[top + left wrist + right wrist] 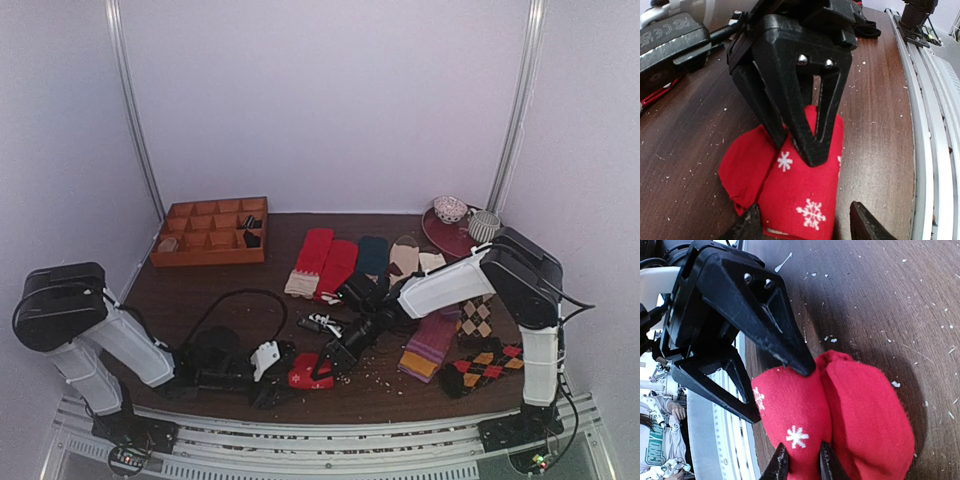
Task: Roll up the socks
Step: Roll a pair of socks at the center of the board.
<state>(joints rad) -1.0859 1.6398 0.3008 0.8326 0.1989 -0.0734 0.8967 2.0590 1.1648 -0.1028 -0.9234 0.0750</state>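
The socks [308, 374] are a small red bundle with white snowflakes, lying near the table's front edge. In the left wrist view the bundle [800, 195] lies between my open left gripper's [807, 226] two fingertips. My left gripper [288, 380] is at the bundle's left end. My right gripper [330, 362] comes in from the right. In the right wrist view it [802, 466] is shut on a fold of the socks [840, 410]. Its black fingers [810, 140] press onto the bundle's top in the left wrist view.
A wooden compartment tray [210, 232] stands at the back left. Loose socks lie behind and right: two red [320, 262], teal [372, 255], beige [403, 255], purple with an orange end [430, 345], argyle [485, 365]. A maroon plate with cups [445, 235] stands back right. A metal rail [935, 125] edges the table's front.
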